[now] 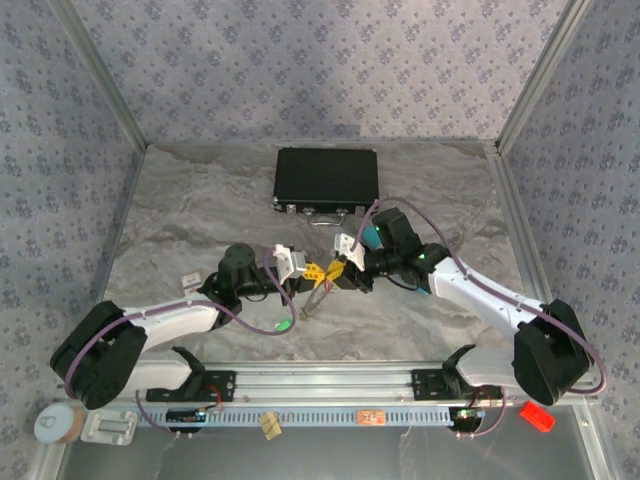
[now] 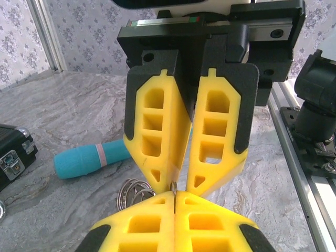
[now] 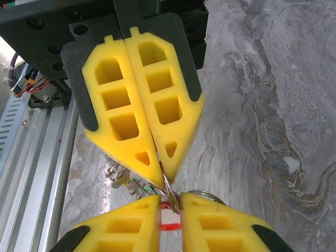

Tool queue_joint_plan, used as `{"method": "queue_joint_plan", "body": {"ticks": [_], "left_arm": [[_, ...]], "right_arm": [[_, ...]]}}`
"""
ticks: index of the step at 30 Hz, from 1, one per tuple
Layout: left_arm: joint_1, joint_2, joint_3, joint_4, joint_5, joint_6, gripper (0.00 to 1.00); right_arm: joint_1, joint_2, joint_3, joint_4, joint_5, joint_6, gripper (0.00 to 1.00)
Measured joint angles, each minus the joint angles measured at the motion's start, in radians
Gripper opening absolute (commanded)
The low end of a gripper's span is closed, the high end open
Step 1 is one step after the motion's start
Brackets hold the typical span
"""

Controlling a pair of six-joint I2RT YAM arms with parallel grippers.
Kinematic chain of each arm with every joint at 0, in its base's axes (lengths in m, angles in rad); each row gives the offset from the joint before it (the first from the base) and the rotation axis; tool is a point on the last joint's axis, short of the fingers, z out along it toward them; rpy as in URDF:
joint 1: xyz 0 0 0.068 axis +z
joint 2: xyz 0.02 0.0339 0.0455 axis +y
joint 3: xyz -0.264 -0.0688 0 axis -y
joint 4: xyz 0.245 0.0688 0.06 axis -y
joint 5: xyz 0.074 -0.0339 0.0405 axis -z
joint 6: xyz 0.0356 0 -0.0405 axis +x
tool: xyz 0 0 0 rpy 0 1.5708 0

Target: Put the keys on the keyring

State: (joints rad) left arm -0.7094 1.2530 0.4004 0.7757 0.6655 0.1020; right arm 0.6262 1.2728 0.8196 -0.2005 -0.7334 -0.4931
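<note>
My two grippers meet tip to tip over the middle of the table. The left gripper is shut on the thin wire of the silvery keyring, and more of its loops hang to the left of the fingers. My right gripper faces it, jaws a little apart, closing on the thin wire of the keyring. The ring wire runs up from there into the shut left fingers. A ring loop curves over the right-hand finger. Keys, one with a green head, dangle at the left.
A black case lies at the back centre. A teal cylinder lies on the marble just behind the grippers. The aluminium rail runs along the near edge, with a red block at its right end.
</note>
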Motion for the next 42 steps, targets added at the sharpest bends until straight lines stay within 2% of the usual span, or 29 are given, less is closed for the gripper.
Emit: {"method": "queue_joint_plan", "body": {"ticks": [3, 7, 9, 12, 14, 18, 24, 28, 29, 30, 32, 34, 42], "left_arm": [[0.000, 0.003, 0.000, 0.015, 0.000, -0.004, 0.00], [0.000, 0.008, 0.000, 0.023, 0.002, -0.010, 0.00], [0.000, 0.008, 0.000, 0.022, 0.000, -0.010, 0.00], [0.000, 0.008, 0.000, 0.013, -0.002, -0.008, 0.13], [0.000, 0.005, 0.003, -0.012, -0.005, 0.003, 0.17], [0.000, -0.005, 0.040, -0.128, -0.017, 0.045, 0.18], [-0.001, -0.034, 0.082, -0.280, -0.027, 0.108, 0.16], [-0.005, -0.037, 0.088, -0.326, -0.021, 0.133, 0.01], [-0.006, -0.038, 0.089, -0.332, -0.020, 0.140, 0.00], [-0.007, -0.040, 0.089, -0.336, -0.019, 0.141, 0.00], [-0.007, -0.047, 0.089, -0.338, -0.020, 0.141, 0.00], [-0.007, -0.054, 0.086, -0.323, -0.024, 0.139, 0.00], [-0.006, -0.062, 0.008, -0.153, -0.024, 0.056, 0.00]], "right_arm": [[0.000, 0.002, 0.001, 0.012, 0.000, 0.001, 0.13], [0.000, 0.006, 0.002, 0.014, 0.000, 0.004, 0.00], [0.000, 0.006, 0.003, 0.010, 0.000, 0.004, 0.00], [0.000, 0.006, 0.011, -0.010, 0.004, -0.003, 0.00], [0.004, 0.011, 0.031, -0.048, 0.015, -0.019, 0.00], [0.023, 0.029, 0.085, -0.144, 0.064, -0.063, 0.00], [0.074, 0.068, 0.174, -0.264, 0.158, -0.124, 0.00], [0.099, 0.080, 0.198, -0.303, 0.202, -0.143, 0.00], [0.099, 0.080, 0.199, -0.309, 0.204, -0.145, 0.00], [0.099, 0.080, 0.199, -0.310, 0.204, -0.145, 0.01], [0.095, 0.078, 0.197, -0.301, 0.202, -0.141, 0.19], [0.081, 0.060, 0.175, -0.263, 0.187, -0.125, 0.25], [0.029, -0.040, 0.008, -0.090, 0.111, -0.010, 0.27]]}}
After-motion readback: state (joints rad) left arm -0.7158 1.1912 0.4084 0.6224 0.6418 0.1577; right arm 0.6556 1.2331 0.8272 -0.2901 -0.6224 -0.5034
